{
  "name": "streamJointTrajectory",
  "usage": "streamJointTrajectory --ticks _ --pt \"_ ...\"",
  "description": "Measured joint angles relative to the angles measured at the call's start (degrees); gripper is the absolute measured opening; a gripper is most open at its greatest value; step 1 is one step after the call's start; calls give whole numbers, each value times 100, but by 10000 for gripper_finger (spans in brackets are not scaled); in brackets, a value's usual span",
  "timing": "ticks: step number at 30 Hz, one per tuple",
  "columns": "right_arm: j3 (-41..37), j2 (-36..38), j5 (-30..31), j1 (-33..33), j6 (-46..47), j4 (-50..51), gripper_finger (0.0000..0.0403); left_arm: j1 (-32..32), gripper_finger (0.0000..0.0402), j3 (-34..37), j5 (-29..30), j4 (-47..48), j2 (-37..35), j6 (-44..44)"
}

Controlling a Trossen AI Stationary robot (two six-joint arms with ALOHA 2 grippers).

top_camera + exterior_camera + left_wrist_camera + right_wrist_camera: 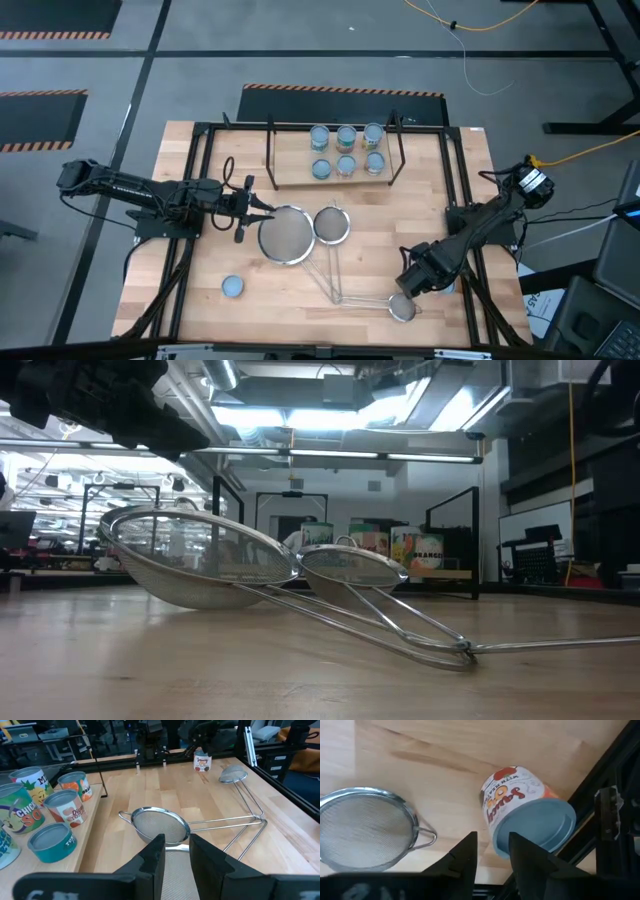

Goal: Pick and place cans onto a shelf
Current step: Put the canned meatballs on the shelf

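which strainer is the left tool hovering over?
The biggest strainer, leftmost of the three. The left tool hangs at its rim. The mid-size one sits beside it to the right; the smallest lies near the right tool.

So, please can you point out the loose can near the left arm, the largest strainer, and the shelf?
Loose can (232,287), high view, on its pale blue top.
Largest strainer (285,238), high view, middle of its mesh bowl.
Shelf (290,178), high view, bare wooden board left of the cans.
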State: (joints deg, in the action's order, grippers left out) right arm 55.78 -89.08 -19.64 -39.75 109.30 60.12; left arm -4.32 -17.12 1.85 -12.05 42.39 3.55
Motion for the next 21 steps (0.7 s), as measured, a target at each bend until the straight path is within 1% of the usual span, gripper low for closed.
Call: streamJointTrajectory --ticks 6,11,14,19,21 --pt "-224 0 -2 0 141 -99 116 0 82 0 -2 0 2 0" --pt "-558 24 -91 4 58 -555 111 0 82 0 -2 0 0 2" --pt "-622 25 -132 7 10 -604 87 0 82 1 -2 -1 2 2" --pt "-622 19 -206 4 -261 -614 19 0 82 0 -2 0 2 2" --pt "-622 15 -210 4 -368 -616 12 1 82 0 0 0 1 2"
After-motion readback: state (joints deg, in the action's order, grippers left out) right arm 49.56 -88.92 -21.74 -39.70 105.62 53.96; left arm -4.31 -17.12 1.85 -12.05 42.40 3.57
